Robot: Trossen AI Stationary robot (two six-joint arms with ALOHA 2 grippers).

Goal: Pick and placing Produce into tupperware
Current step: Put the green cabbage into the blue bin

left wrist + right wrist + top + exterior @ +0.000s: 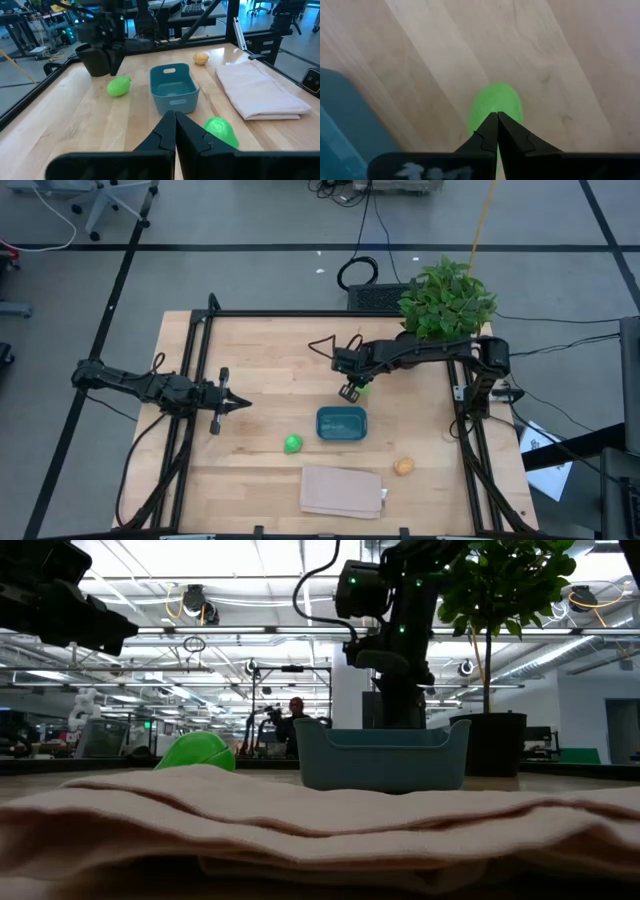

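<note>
The container [341,423] is sitting near the middle of the wooden desk [260,360]: a small teal plastic tub with rounded corners, low walls and a little tab at each short end, and nothing is showing inside it. Three small toy fruits are lying on the desk around it. A bright green fruit [292,444] is resting at about eight o'clock from the tub, just beside it. An orange fruit [403,467] is lying at about four o'clock, a little farther off. A bright green fruit [119,86] is lying at about twelve o'clock from the tub, smooth and egg-like with a small point.

The right tool [351,389] is hanging directly above that fruit with its fingers pressed together and gripping nothing; from overhead it is covering most of the fruit. The left tool [238,403] is waiting at nine o'clock, well apart from the tub, its fingers likewise closed and empty.

A folded beige cloth [343,491], soft and ribbed, is lying at six o'clock from the tub. In the low view it is blocking the desk surface and hiding the orange fruit. A leafy potted plant [446,302] is standing at the far right corner.
</note>
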